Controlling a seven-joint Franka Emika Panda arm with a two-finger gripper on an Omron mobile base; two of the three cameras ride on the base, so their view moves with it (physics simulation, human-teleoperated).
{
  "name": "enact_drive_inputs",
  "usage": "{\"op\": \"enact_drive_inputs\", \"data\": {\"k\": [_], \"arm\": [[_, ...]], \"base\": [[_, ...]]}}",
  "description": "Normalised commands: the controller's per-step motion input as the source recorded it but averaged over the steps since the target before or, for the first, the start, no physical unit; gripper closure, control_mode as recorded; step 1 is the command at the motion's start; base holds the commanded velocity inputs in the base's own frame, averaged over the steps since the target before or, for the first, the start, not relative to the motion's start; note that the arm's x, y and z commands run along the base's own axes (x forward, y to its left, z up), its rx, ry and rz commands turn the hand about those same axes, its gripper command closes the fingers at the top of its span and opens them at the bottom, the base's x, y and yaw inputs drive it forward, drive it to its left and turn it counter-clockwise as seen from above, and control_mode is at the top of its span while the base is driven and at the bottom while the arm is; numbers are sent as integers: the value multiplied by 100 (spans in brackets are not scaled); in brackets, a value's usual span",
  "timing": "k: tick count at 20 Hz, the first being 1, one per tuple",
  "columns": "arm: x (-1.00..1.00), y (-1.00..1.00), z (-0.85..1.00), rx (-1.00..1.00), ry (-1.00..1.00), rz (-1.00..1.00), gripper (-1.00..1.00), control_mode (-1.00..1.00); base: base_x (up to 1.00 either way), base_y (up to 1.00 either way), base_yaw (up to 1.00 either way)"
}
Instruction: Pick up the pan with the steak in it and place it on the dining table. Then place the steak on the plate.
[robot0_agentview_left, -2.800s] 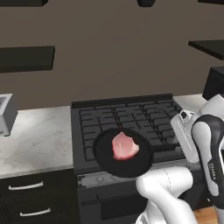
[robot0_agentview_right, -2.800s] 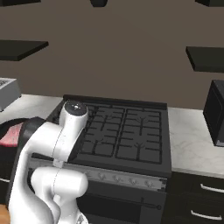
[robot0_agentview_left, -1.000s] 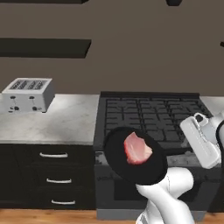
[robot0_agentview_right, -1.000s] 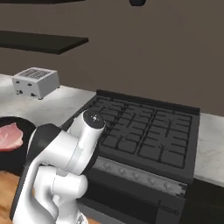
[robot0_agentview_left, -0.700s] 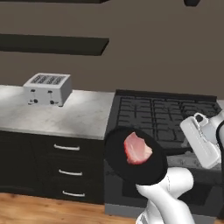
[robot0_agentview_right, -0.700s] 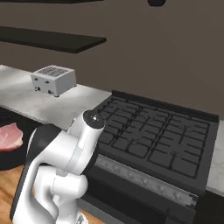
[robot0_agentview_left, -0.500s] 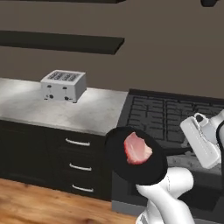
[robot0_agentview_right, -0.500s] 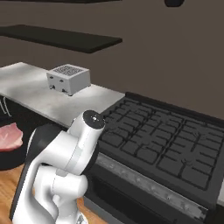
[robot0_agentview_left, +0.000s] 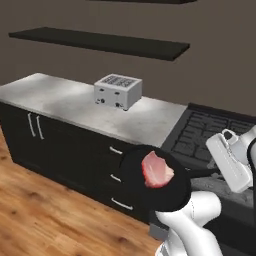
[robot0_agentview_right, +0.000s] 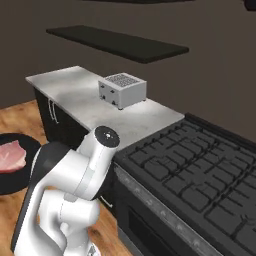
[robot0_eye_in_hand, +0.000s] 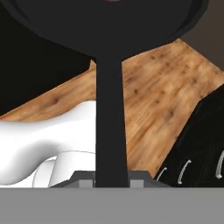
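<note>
The black pan (robot0_agentview_left: 150, 197) hangs in the air in front of the dark cabinets, level, with the pink-red steak (robot0_agentview_left: 156, 170) lying in it. Its thin handle (robot0_agentview_left: 200, 173) runs right toward my white hand. In the right base view the pan (robot0_agentview_right: 15, 184) and steak (robot0_agentview_right: 12, 156) sit at the far left, beyond my arm. In the hand view my gripper (robot0_eye_in_hand: 111, 178) is shut on the handle (robot0_eye_in_hand: 111, 109), and the pan's inside (robot0_eye_in_hand: 109, 22) spans the top. The dining table and the plate are out of view.
A silver toaster (robot0_agentview_left: 118, 91) stands on the grey counter (robot0_agentview_left: 60, 100) above dark drawers (robot0_agentview_left: 75, 150). The black gas stove (robot0_agentview_right: 200, 175) lies to the right. Wooden floor (robot0_agentview_left: 45, 220) spreads at the lower left. A dark shelf (robot0_agentview_left: 100, 42) hangs on the wall.
The whole picture has shifted as the base moves: counter, toaster and stove slide right and more floor shows. The pan with the steak stays held in the same place before the arm.
</note>
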Motion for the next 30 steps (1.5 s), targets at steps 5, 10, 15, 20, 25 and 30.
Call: {"op": "enact_drive_inputs", "data": {"k": [5,10,15,20,25,30], "arm": [[0,0,0,0,0,0,100,100],[0,0,0,0,0,0,100,100],[0,0,0,0,0,0,100,100],[0,0,0,0,0,0,100,100],[0,0,0,0,0,0,100,100],[0,0,0,0,0,0,100,100]], "base": [[-22,-5,46],[-23,-5,45],[-24,-6,45],[-26,-9,45],[-28,-8,44],[-23,-9,43]]}}
